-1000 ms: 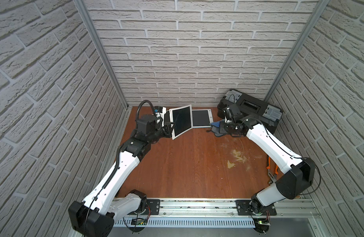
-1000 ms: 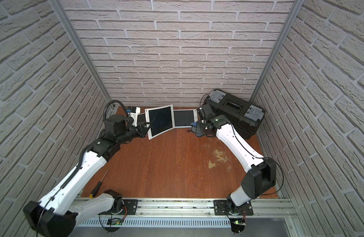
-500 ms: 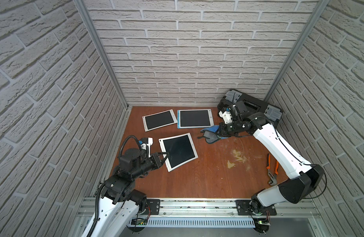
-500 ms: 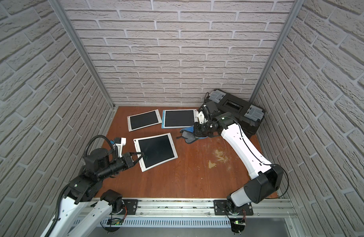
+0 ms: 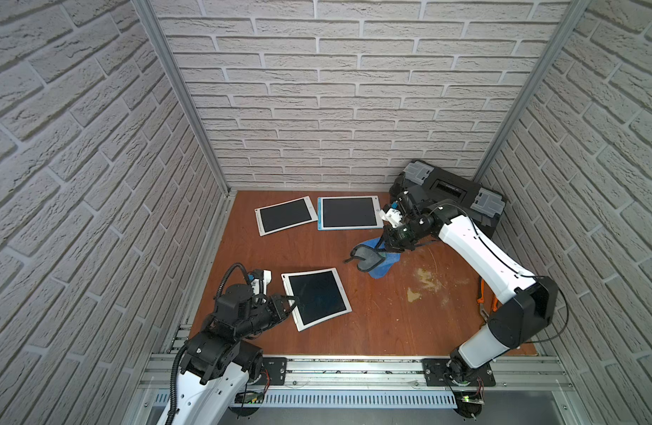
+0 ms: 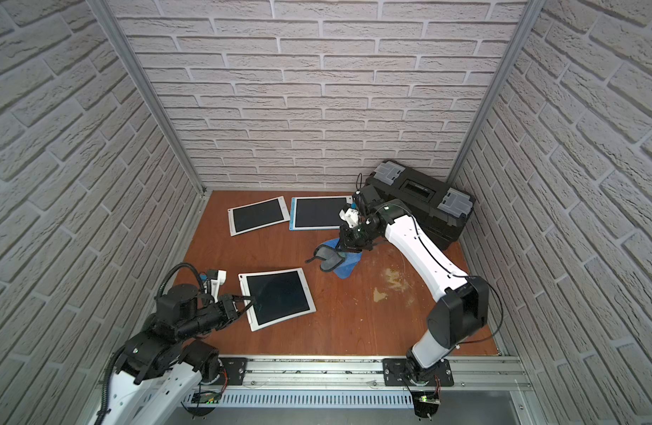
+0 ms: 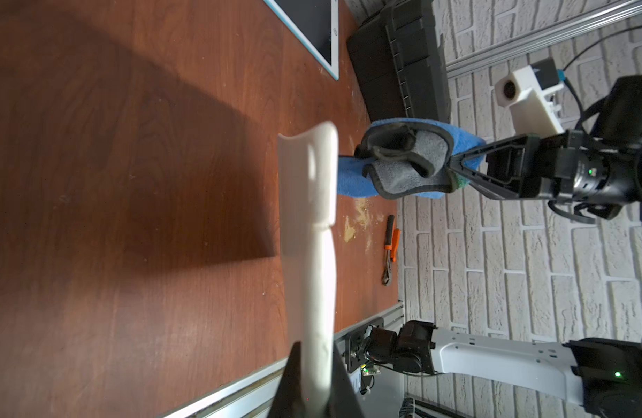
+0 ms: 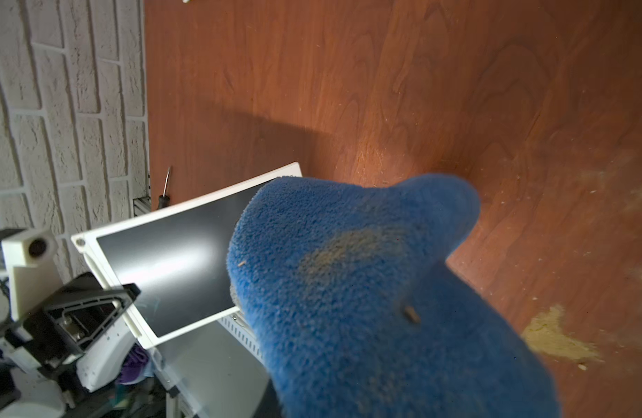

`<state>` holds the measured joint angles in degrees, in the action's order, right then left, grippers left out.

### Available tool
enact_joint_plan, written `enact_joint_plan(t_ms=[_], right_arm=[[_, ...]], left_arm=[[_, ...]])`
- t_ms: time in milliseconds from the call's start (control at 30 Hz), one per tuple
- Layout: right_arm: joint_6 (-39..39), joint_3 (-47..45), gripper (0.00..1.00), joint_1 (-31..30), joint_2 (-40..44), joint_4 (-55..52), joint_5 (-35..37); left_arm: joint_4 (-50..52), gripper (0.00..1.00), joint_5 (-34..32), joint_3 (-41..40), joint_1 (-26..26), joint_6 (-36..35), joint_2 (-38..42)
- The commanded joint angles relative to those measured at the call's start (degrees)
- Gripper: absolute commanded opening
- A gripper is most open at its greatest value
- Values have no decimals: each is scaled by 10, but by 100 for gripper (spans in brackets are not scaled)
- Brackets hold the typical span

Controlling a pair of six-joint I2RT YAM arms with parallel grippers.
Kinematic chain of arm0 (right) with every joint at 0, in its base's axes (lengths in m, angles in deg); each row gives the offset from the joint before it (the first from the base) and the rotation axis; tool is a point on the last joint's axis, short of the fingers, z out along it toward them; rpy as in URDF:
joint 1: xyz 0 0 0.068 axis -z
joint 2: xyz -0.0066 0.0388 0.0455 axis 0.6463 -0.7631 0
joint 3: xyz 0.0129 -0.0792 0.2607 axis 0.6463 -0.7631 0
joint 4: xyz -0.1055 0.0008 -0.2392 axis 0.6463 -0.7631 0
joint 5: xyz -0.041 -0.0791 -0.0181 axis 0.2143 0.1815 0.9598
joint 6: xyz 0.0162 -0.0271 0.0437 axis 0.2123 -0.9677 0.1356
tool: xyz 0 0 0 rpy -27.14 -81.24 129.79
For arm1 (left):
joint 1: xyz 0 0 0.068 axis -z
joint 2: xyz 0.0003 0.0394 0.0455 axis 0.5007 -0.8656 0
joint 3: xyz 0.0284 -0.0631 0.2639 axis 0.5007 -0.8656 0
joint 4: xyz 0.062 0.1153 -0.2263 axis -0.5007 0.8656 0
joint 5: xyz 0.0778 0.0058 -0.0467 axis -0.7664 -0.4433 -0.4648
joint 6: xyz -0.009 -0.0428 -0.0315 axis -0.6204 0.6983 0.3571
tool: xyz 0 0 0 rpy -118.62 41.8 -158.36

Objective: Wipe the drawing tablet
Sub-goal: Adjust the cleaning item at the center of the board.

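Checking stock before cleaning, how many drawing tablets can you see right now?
3. One white tablet lies at the back, a blue-edged tablet beside it, and a third tablet near the front, held by the left gripper. None appear hidden.

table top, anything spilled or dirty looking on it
Yes. A yellowish, crumbly smear lies on the bare wood of the table, between the blue cloth and the orange-handled pliers. The cloth itself carries a brownish stain, seen in the right wrist view.
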<state>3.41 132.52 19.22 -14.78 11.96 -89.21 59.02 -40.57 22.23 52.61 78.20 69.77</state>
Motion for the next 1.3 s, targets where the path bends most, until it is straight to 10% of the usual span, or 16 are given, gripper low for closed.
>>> enact_joint_plan(t_ms=[0, 167, 533, 867, 1267], right_arm=[[-10, -4, 39, 27, -58, 31, -29], [-21, 5, 86, 16, -26, 45, 66], [32, -83, 72, -121, -17, 71, 180], [194, -106, 27, -276, -95, 104, 383], [250, -69, 57, -280, -180, 100, 518]], left_arm=[[-36, 0, -5, -5, -2, -21, -26], [-62, 0, -19, -9, -2, -48, -61], [7, 0, -27, 89, -87, -203, -163], [-11, 0, 56, 68, -170, -194, -157], [-14, 0, 50, 52, -169, -179, -129]])
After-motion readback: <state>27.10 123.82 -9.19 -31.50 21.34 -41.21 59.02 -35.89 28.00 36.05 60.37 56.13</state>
